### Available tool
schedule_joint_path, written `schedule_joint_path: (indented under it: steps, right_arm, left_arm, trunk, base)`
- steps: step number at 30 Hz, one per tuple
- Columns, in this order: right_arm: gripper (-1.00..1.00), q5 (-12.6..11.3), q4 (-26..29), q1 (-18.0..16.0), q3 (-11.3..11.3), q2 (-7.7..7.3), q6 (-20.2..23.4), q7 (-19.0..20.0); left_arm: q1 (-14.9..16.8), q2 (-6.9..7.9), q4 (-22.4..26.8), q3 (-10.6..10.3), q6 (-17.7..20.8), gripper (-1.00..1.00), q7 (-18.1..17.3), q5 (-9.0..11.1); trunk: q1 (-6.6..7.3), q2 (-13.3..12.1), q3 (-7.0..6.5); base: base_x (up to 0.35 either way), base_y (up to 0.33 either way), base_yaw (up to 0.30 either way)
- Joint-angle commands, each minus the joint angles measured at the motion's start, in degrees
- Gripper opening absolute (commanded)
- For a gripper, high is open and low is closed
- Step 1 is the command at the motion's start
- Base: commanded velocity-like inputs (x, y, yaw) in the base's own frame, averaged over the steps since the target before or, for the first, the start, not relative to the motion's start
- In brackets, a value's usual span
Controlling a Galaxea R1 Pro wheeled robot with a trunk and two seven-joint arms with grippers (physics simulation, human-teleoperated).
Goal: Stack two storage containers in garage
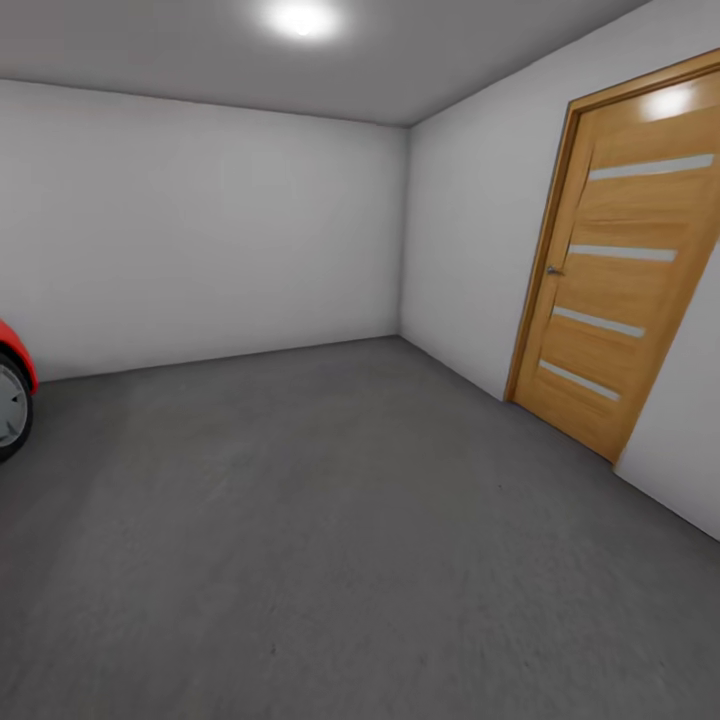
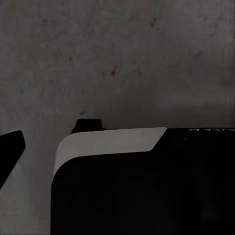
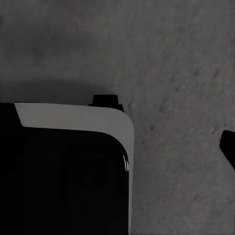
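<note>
I am in the garage, and the two storage containers are out of view. The dark grey concrete floor [image 1: 340,520] spreads out ahead of me to plain white walls [image 1: 200,230]. In the left wrist view one dark fingertip [image 2: 11,149] of my left gripper pokes in at the edge, over the floor [image 2: 122,58] and beside my own black and white base [image 2: 112,142]. The right wrist view has one dark fingertip [image 3: 228,147] of my right gripper at the edge, beside the base [image 3: 73,120]. Nothing shows between the fingers, and their spread cannot be judged.
A red car's nose and wheel [image 1: 12,395] stick in at the left edge. A wooden door [image 1: 620,270] with pale horizontal strips stands shut in the right wall. A ceiling lamp [image 1: 300,18] glows above.
</note>
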State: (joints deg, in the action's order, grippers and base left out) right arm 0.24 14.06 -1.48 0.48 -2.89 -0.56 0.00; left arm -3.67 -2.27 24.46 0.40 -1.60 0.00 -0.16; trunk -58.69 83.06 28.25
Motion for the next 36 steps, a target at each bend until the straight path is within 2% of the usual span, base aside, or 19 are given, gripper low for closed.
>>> schedule_joint_path:
  steps: [1, 17, 36]
  right_arm:
    - [1.0, 0.02, 0.0, -0.02, 0.05, -0.01, -0.06, 0.0]
    - [1.0, 0.02, 0.0, -0.02, 0.05, -0.01, -0.06, 0.0]
    - [1.0, 0.02, 0.0, -0.02, 0.05, -0.01, -0.06, 0.01]
  left_arm:
    - [-0.02, -0.01, 0.07, 0.04, -0.1, 1.0, 0.0, -0.02]
    - [-0.02, -0.01, 0.07, 0.04, -0.08, 1.0, 0.0, -0.02]
    - [-0.02, -0.01, 0.07, 0.04, -0.1, 1.0, 0.0, -0.02]
  trunk:
    - [-0.04, 0.02, 0.09]
    - [-0.04, 0.02, 0.5]
    - [-0.04, 0.02, 0.51]
  base:
    - [0.347, 0.073, 0.0]
    - [0.347, 0.073, -0.011]
    - [0.347, 0.073, -0.239]
